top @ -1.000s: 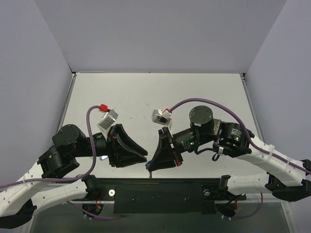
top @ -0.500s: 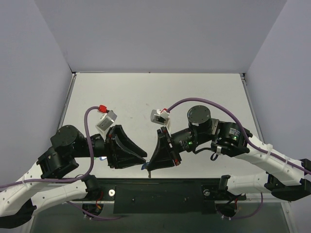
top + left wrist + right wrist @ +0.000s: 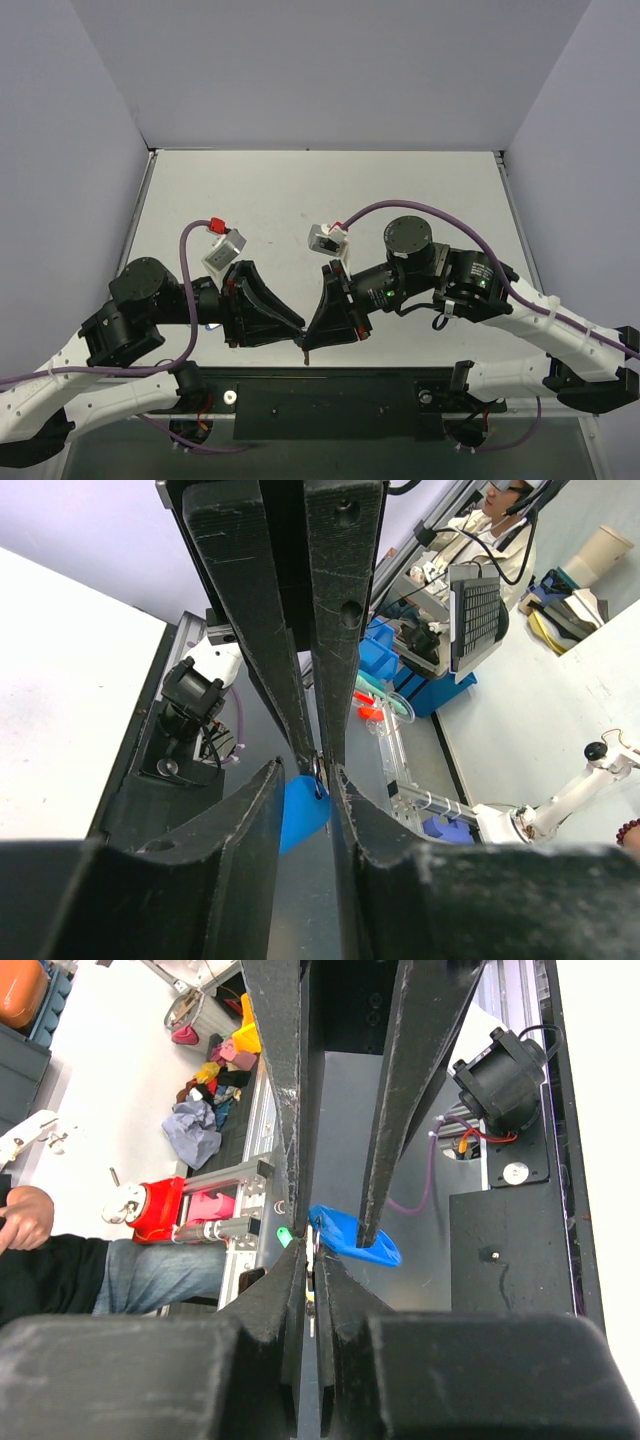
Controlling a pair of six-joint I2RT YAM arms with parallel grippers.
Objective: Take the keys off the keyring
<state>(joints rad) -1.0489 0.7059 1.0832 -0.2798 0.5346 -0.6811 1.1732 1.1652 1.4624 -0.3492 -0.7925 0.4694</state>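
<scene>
Two arms, the left arm [image 3: 135, 300] and the right arm [image 3: 470, 285], lean in over the near edge of the counter [image 3: 400, 190]. The right one has slid closer over the last second, so tips that stood slightly apart now meet. The left claw [image 3: 298, 327] is narrow and is closing on the blue key's head. The right claw [image 3: 309, 345] is almost shut on a thin sliver of metal, which I take to be the ring [image 3: 312, 1260]. This sits just beside the key, right at the left claw's tips. Only the right grip looks set, so the twisting or pulling apart can probably not begin yet. The key still seems joined to the ring.
</scene>
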